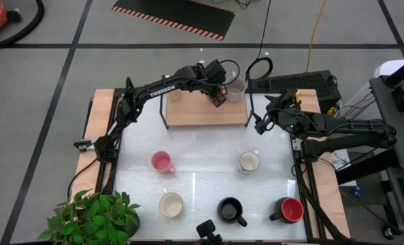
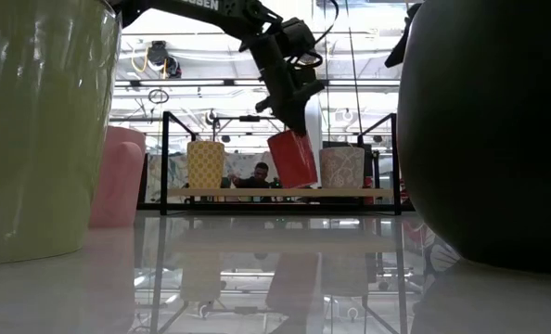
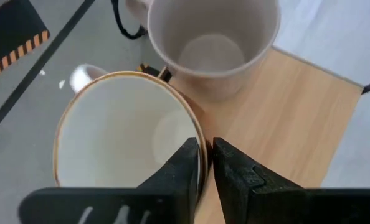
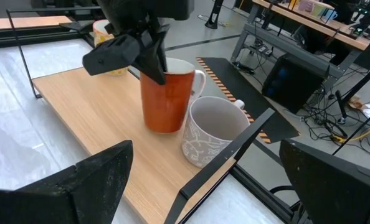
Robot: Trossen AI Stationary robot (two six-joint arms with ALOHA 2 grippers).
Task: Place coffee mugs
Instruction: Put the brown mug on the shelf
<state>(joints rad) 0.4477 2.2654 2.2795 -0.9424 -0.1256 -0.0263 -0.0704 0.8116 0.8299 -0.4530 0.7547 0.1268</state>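
My left gripper (image 1: 219,97) reaches over the wooden shelf (image 1: 205,112) at the table's far side, shut on a reddish mug (image 4: 166,99) with a cream inside (image 3: 123,143). A white patterned mug (image 4: 213,134) stands right beside it on the shelf's far right corner, and a yellow mug (image 2: 205,165) stands at the shelf's left end. Pink (image 1: 162,161), cream (image 1: 249,162), cream (image 1: 171,204), black (image 1: 230,209) and red-and-black (image 1: 290,209) mugs stand on the table. My right gripper (image 4: 216,186) waits open right of the shelf, touching nothing. My left gripper pinches the reddish mug's rim (image 3: 200,140) on the side away from its handle (image 3: 85,74). One finger (image 3: 186,165) is inside the mug and the other (image 3: 232,171) outside. The fingers slant down from above. The mug hangs tilted (image 2: 292,158), its base just over the shelf; I cannot tell if it touches.
The shelf has a thin black metal frame (image 2: 164,158) with uprights at its corners. A potted plant (image 1: 93,218) stands at the table's near left corner. Bare wood lies between the yellow mug and the reddish mug.
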